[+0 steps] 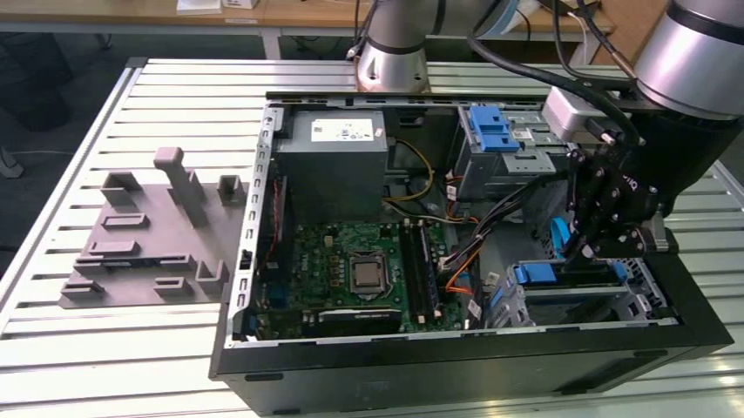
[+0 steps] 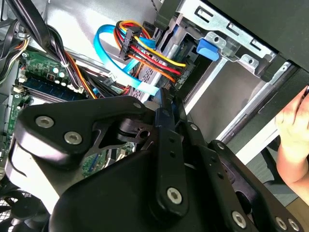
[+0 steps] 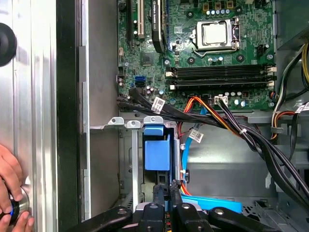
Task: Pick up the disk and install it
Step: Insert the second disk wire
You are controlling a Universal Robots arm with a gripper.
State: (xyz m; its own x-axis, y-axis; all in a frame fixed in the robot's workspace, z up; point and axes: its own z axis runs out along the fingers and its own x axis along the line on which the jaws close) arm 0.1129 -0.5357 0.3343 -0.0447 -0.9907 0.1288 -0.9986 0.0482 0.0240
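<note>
The disk (image 3: pixel 212 205) shows as a thin blue-framed edge standing on its side, low inside the open computer case (image 1: pixel 250 261). My gripper (image 3: pixel 167 191) is shut on the dark middle of that edge, its two black fingers close together around it. In the exterior view the gripper (image 1: pixel 590 251) hangs inside the case at the exterior view's right, with the disk's blue frame (image 1: pixel 559 237) under it, down in the lower drive cage (image 1: pixel 581 292). The second wrist view has the gripper (image 2: pixel 163 96) pinched together near a light blue cable (image 2: pixel 108 58).
A blue latch (image 3: pixel 157 152) sits on the lower cage close to the fingers. Black and coloured cables (image 3: pixel 231 123) cross beside it. Also inside are the motherboard (image 1: pixel 361 270), a grey metal box (image 1: pixel 337 152) and an upper cage (image 1: pixel 500 139). A person's hand (image 3: pixel 9 193) rests outside the case.
</note>
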